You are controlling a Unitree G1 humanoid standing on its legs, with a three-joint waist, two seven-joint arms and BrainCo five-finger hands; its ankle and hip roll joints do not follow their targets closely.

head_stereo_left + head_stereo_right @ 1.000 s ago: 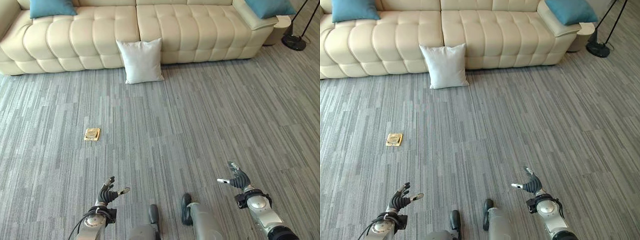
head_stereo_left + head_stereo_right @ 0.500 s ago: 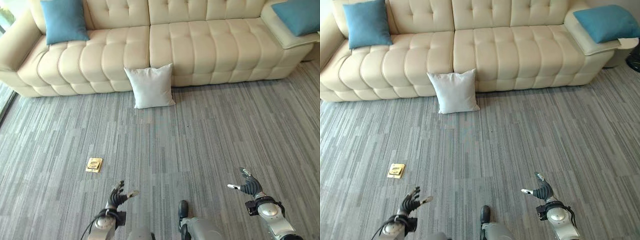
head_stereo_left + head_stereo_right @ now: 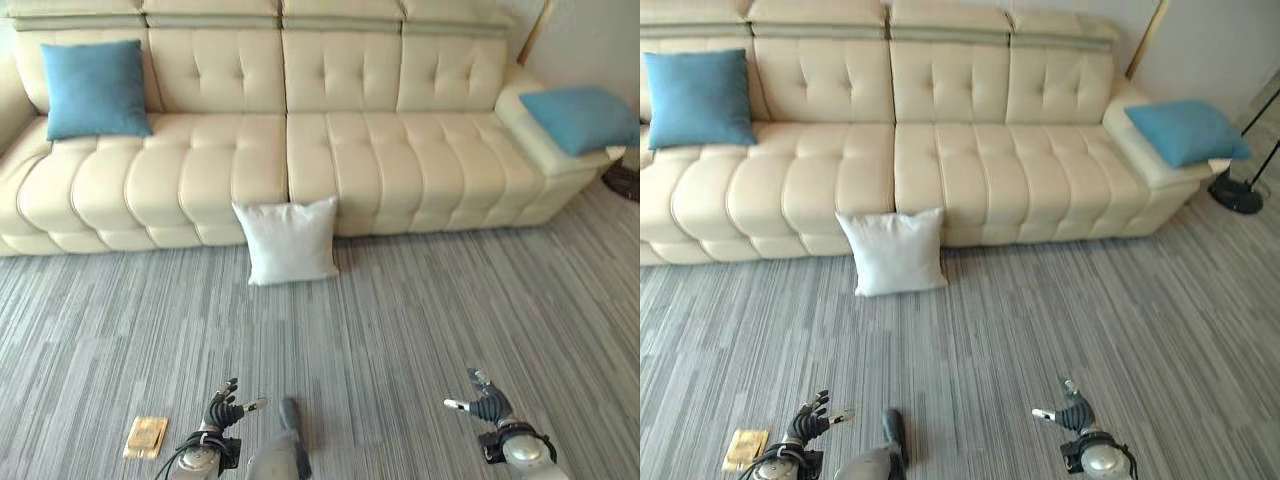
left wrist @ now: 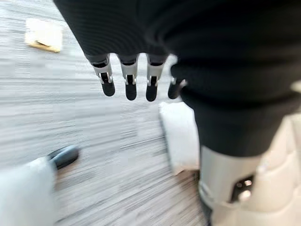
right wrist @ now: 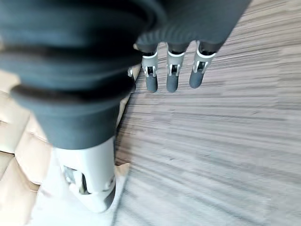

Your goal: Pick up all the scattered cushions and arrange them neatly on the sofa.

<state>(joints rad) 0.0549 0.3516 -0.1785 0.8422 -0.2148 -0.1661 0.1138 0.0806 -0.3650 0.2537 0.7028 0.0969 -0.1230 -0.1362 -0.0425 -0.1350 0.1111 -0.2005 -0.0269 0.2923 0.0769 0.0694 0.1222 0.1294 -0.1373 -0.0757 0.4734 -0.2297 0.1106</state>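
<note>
Left eye view: the white cushion [image 3: 290,241] is seen standing on the carpet [image 3: 430,310], leaned against the front of the sofa [image 3: 340,140] near the middle seam. It lies straight ahead of the robot and well apart from both hands. The left hand [image 3: 222,409] is placed nearly below the cushion, the right hand [image 3: 484,407] far off to the side, so the left is judged the nearer. Both hands are held empty, fingers loosely spread. Two blue cushions are already on the sofa, one [image 3: 95,88] at the left end, one [image 3: 580,117] on the right arm. A small tan plate [image 3: 147,436] is set in the carpet beside the left hand.

Right eye view: the same layout is shown; the cushion's face is turned toward the robot, its edges roughly square, so no long axis is marked. A lamp base [image 3: 1233,190] is seen past the sofa's right end.

Left wrist view: fingers [image 4: 129,85] are seen straight and relaxed, nothing held; the cushion shows pale beyond them.

Right wrist view: fingers [image 5: 170,76] hang straight over bare carpet, nothing held.
</note>
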